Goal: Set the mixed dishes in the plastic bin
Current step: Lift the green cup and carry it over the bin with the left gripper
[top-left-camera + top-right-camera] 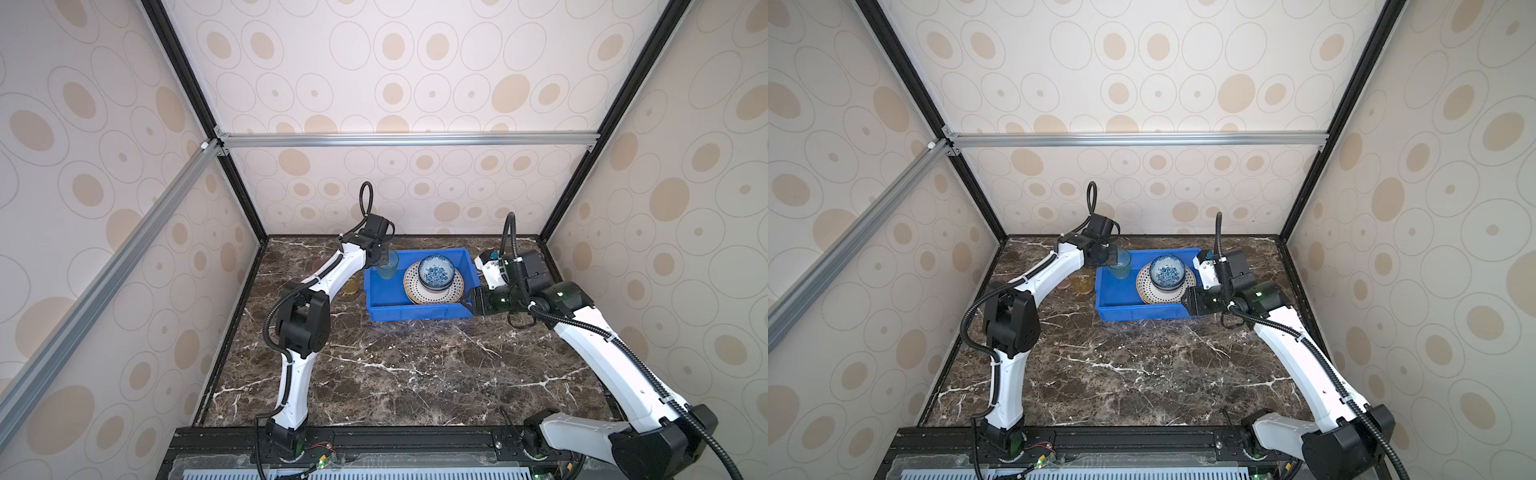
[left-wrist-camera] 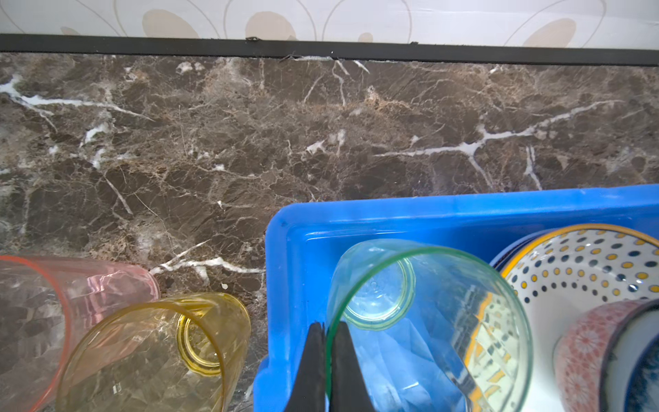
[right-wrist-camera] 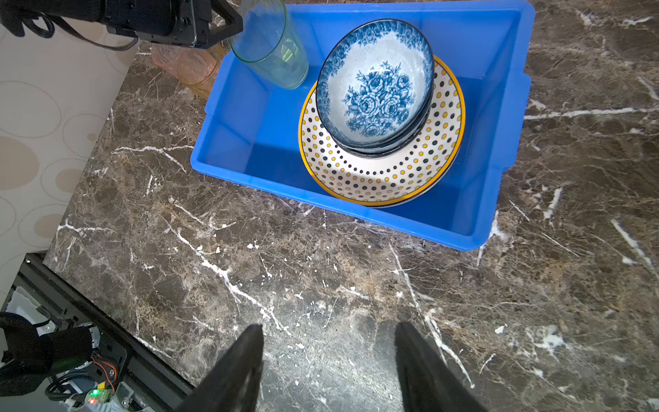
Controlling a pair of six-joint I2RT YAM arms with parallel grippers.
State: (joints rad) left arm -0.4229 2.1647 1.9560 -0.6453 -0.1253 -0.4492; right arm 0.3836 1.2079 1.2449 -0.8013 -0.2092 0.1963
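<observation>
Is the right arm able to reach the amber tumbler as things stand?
Probably not directly. The amber tumbler stands beyond the far end of the blue bin from the right end effector, which is open and empty; the bin, its stacked dishes and the left end effector gripping the green tumbler lie between.

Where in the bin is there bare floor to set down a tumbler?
Bare: the bin floor between its left wall and the dotted plate, nearer than the green tumbler in the left gripper. Crowded: the right half, plates under a floral bowl. Table in front: bare.
</observation>
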